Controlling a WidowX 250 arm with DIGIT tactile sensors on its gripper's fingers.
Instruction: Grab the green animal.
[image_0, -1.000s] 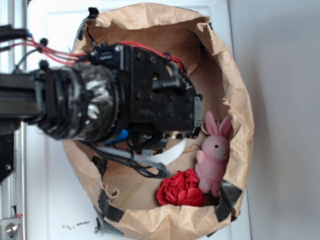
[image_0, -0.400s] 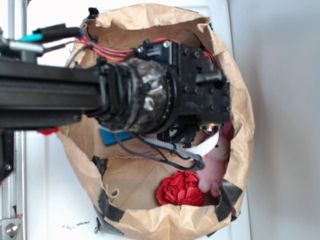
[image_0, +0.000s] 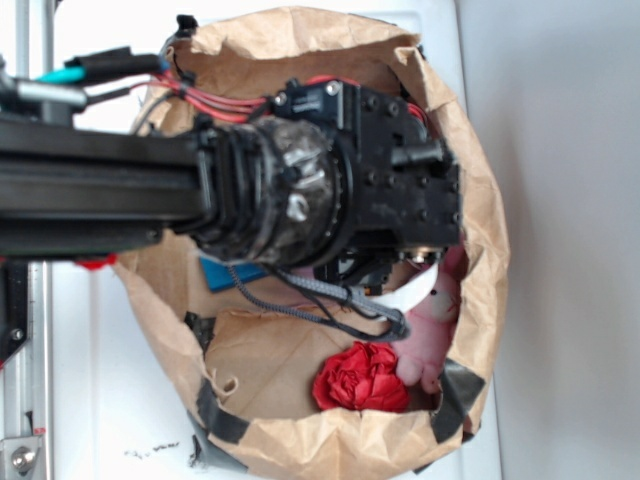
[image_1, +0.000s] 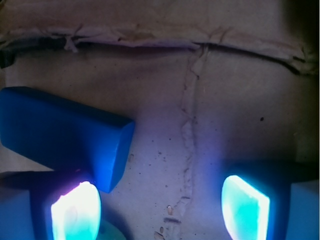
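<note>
Right now the gripper (image_1: 160, 207) is wide open and holds nothing; only brown paper bag (image_1: 200, 100) floor lies between its fingers. The green animal (image_1: 107, 234) peeks out low down by one finger (just a tiny green bit shows), so it sits off to that side. The blue block (image_1: 65, 130) lies just above it.

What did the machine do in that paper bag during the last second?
The arm stayed still over the paper bag, covering most of the pink bunny and leaving the blue block showing. Nothing was grabbed. The red flower stayed put.
</note>
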